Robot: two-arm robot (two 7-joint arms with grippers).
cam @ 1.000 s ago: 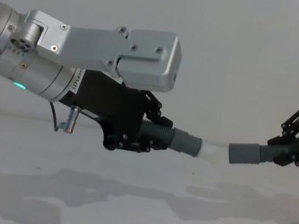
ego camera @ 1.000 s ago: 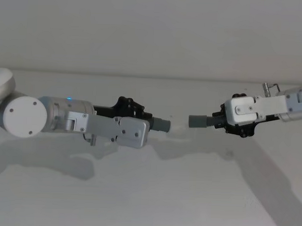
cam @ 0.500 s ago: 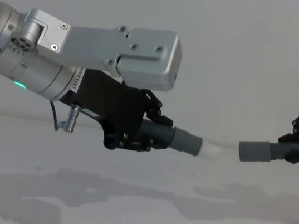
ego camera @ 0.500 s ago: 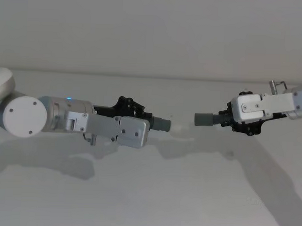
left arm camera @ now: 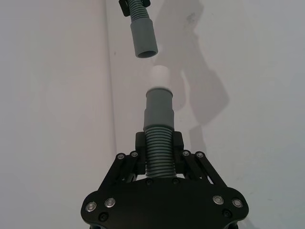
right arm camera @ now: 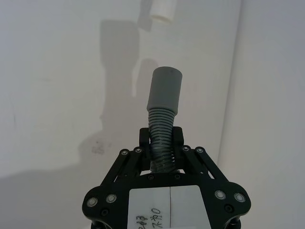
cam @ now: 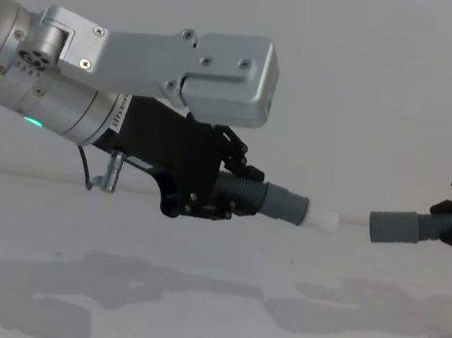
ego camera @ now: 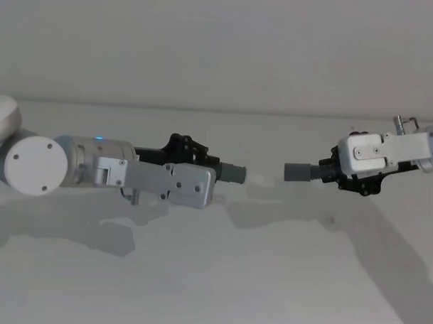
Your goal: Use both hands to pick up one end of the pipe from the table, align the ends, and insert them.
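My left gripper (ego camera: 201, 163) is shut on a ribbed dark grey pipe piece (left arm camera: 158, 152), held above the white table (ego camera: 234, 276). Its smooth grey cuff (cam: 286, 205) carries a narrower white tip (cam: 323, 218) that points to the right. My right gripper (ego camera: 338, 173) is shut on the other ribbed pipe piece (right arm camera: 160, 143), whose plain grey cuff (ego camera: 298, 172) points left. The two ends face each other roughly in line, with a clear gap between them. In the left wrist view the plain cuff (left arm camera: 143, 38) hangs just beyond the white tip (left arm camera: 160, 76), slightly off to one side.
The pale grey wall (ego camera: 220, 48) rises behind the table's far edge. Both arms cast shadows (ego camera: 286, 214) on the table beneath them. The right arm's shadow runs diagonally under it.
My right gripper has drawn back to the right with its pipe piece, widening the gap between the ends. The left gripper has risen slightly and its tip now points a little downward.
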